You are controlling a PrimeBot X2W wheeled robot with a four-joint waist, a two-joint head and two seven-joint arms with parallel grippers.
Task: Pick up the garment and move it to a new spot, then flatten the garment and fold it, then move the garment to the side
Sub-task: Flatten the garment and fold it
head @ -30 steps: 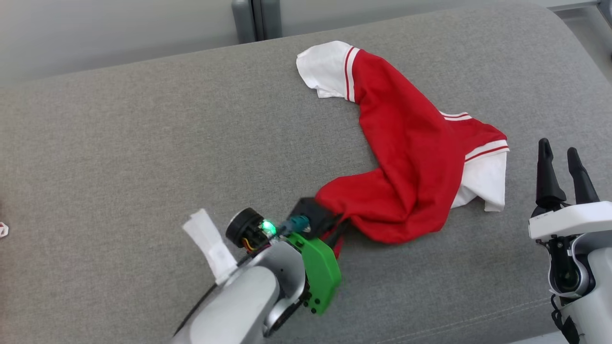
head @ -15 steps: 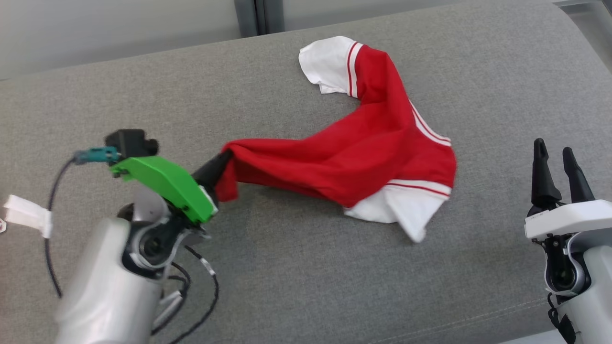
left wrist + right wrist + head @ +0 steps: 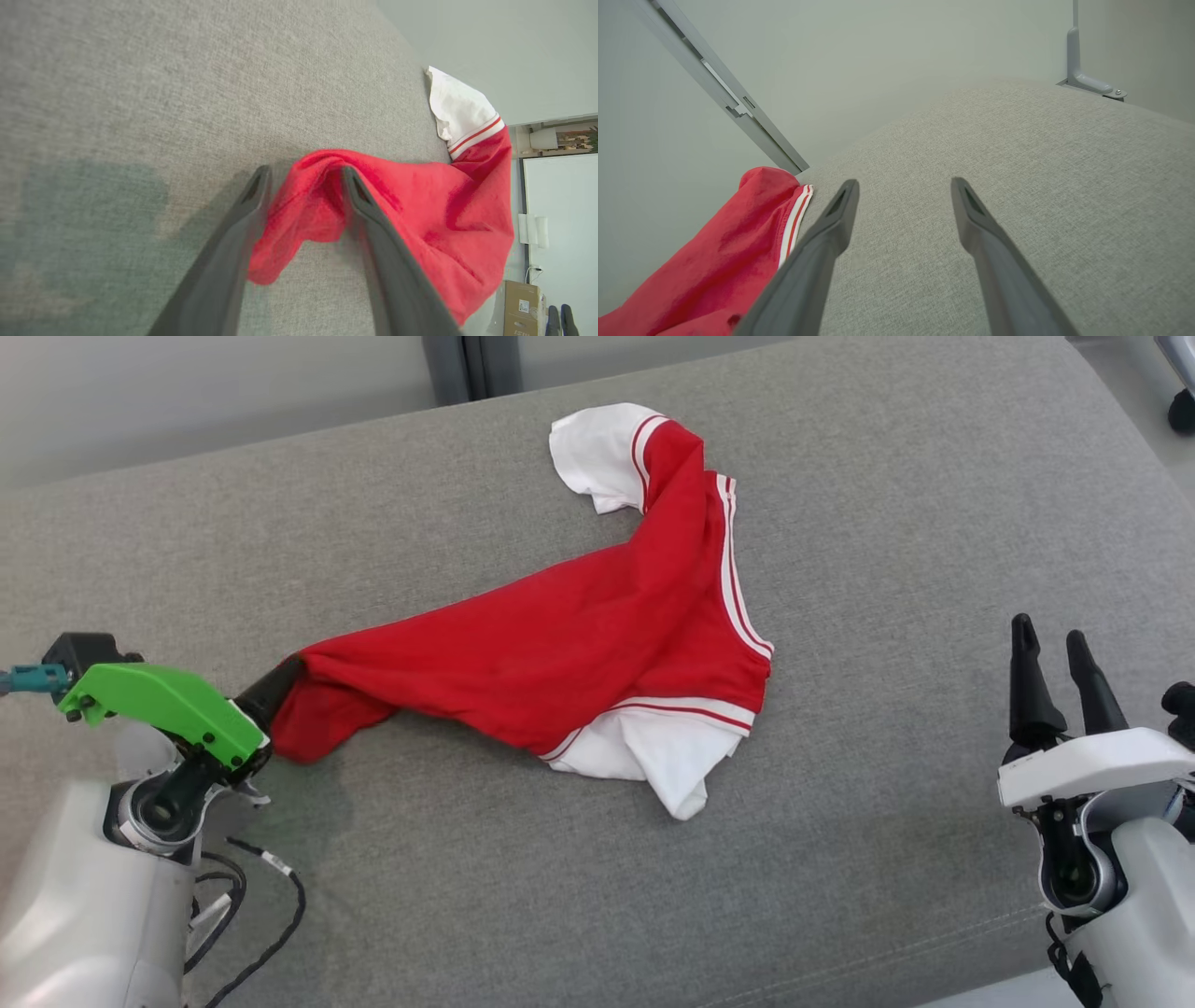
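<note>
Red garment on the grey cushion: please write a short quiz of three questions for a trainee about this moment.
1. True or false: the right end effector touches the red garment with white striped sleeves.
2. What is between the fingers of the left end effector? A: nothing. B: red fabric. C: a white sleeve.
3. In a few words: on what surface does the garment lie, and is it flat?

Key
1. False: it stands open and apart from the garment.
2. B.
3. On the grey fabric cushion; it is not flat but bunched and stretched toward the left end effector.
</note>
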